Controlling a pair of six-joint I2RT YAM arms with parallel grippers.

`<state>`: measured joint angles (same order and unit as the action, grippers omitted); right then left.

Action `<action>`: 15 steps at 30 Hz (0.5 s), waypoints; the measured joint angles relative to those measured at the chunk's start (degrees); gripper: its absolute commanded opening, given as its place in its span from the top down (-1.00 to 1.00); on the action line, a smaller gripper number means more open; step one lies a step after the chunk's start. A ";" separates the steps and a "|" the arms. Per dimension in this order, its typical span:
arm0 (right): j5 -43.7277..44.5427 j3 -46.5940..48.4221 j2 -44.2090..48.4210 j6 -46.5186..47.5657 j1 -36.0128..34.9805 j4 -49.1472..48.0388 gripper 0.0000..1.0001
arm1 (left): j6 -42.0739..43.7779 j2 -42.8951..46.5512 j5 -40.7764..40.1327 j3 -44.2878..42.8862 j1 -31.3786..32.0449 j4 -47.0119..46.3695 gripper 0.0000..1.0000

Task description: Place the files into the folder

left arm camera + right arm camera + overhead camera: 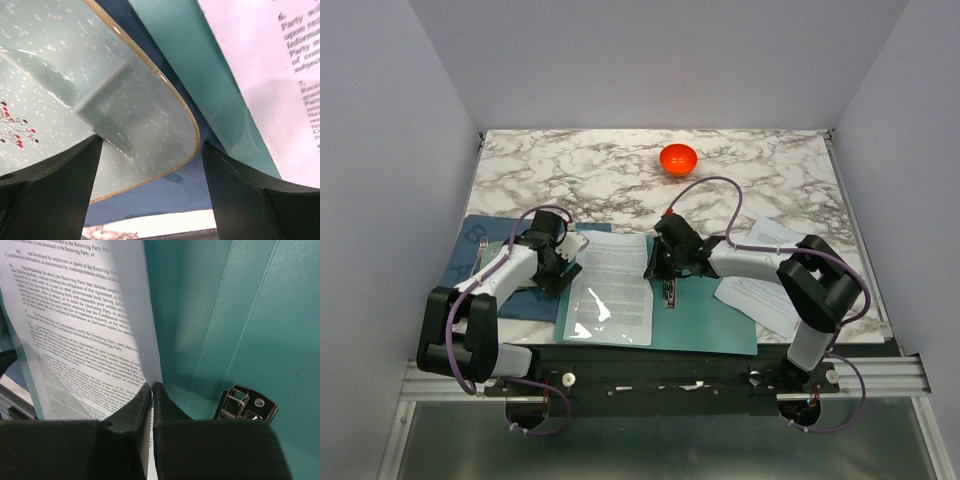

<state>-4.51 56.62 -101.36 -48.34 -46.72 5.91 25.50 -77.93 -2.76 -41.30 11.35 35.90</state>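
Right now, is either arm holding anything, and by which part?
The right gripper pinches a printed sheet by its long edge; left gripper holds nothing, fingers open.

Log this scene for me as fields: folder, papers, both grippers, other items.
Folder: teal, open at the near edge of the table, metal clip inside
Held sheet: on the folder's left half, right edge pinched
Right gripper: shut on the held sheet
Left gripper: open, over the mint plate on the blue mat
Loose sheets: to the folder's right
Far centre: red bowl
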 measured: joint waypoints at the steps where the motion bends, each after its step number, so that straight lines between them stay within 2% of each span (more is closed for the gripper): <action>1: 0.17 0.00 0.00 -0.17 -0.22 0.24 0.37 | -0.04 0.00 0.00 -0.33 0.02 0.55 -0.76; 7: 0.92 0.00 0.24 -0.72 -0.55 2.23 -0.06 | -0.81 0.83 0.15 -5.14 0.02 4.57 -0.78; 15: 1.51 -0.92 5.09 -0.70 -0.96 4.26 -0.20 | -1.88 2.58 0.48 -10.12 0.02 7.65 -0.79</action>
<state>-3.01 55.70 -96.27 -49.04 -47.68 10.17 23.62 -75.35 -2.28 -51.42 11.38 43.55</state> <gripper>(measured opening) 0.588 0.891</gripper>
